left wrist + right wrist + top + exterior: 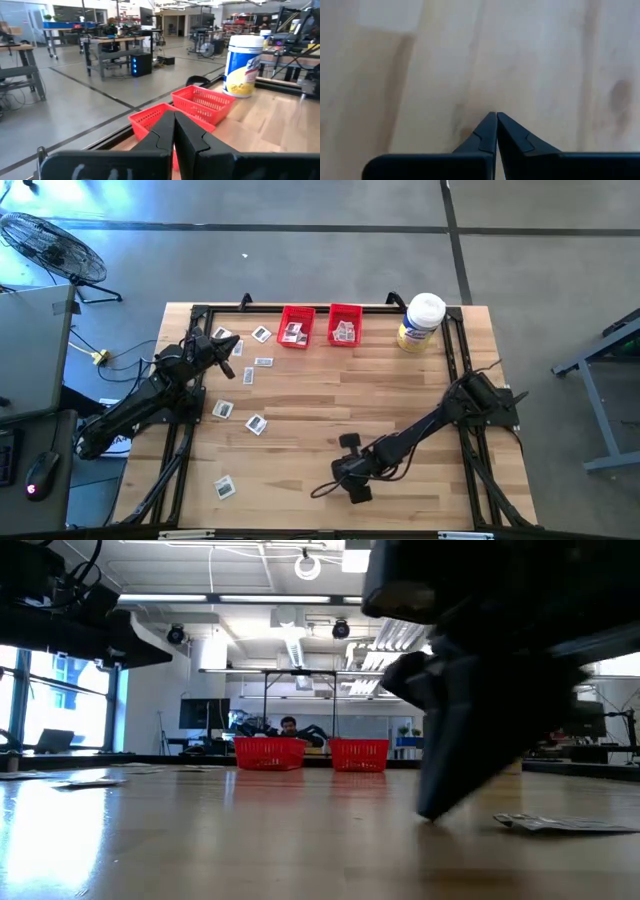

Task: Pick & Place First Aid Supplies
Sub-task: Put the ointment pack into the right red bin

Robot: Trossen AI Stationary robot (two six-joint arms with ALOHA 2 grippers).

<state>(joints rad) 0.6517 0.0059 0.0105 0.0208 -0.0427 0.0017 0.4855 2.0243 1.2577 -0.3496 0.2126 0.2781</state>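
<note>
Two bins (pixel 297 326) (pixel 345 324) stand side by side at the table's (pixel 400 410) far edge, each with packets inside; a jar (pixel 421 322) stands to their right. Loose packets (pixel 256 423) lie scattered over the table's left half. The left gripper (pixel 228 345) sits among them, the right gripper (pixel 352 472) over the near middle

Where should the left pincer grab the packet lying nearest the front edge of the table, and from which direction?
Come straight down on the packet, since it lies flat on the table with nothing standing beside it. Pinch across its shorter side, at the two long edges, turning the left pincer to match its slight tilt. Its flatness probably needs fingertips pressed to the wood.
</note>
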